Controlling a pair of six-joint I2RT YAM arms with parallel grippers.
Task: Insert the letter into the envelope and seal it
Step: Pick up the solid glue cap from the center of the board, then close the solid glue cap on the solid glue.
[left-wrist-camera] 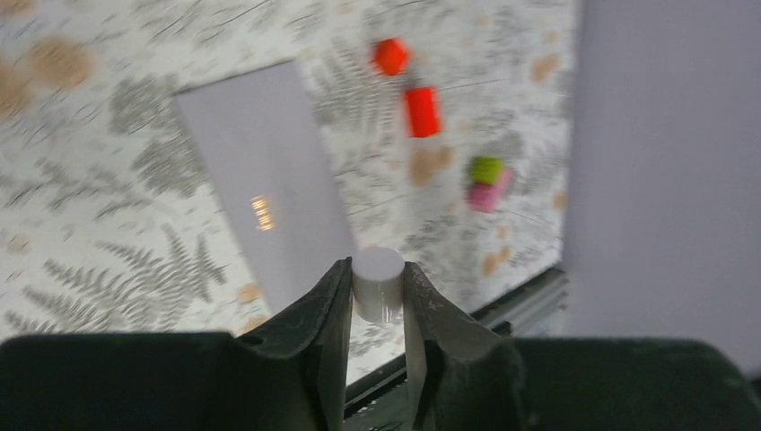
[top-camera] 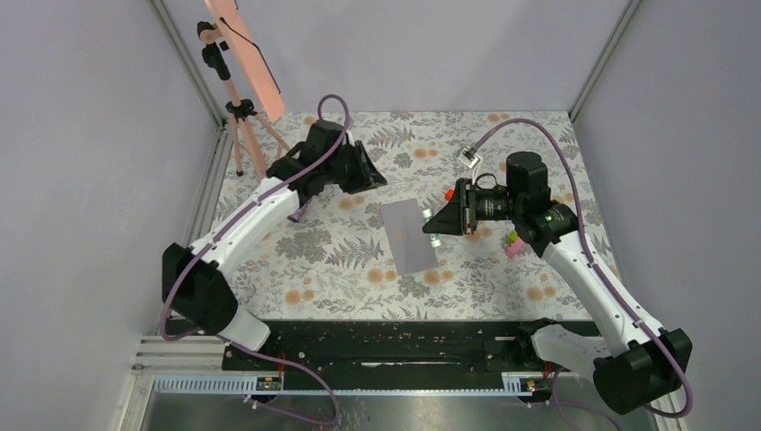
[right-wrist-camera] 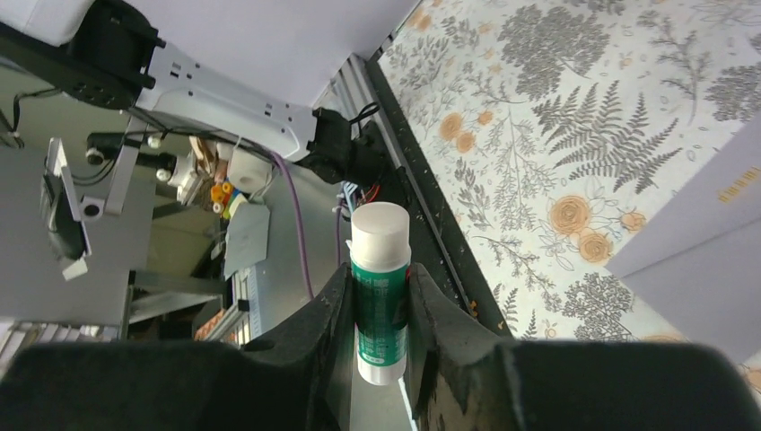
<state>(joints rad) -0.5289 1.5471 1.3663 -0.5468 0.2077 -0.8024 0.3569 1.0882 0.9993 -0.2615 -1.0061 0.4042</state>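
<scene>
Right pincer [right-wrist-camera: 380, 280] clamps the glue stick [right-wrist-camera: 380, 310] while left pincer [left-wrist-camera: 377, 269] pinches what we take for its white cap [left-wrist-camera: 377, 285], presumably baring glue for the envelope [top-camera: 406, 241].

Nothing reading legibly anywhere, small orange printed mark [left-wrist-camera: 261, 213] sitting on the envelope [left-wrist-camera: 269, 144], blurring past reading, green label on the glue stick [right-wrist-camera: 380, 301] showing faint white print, coming out too small to decipher
</scene>
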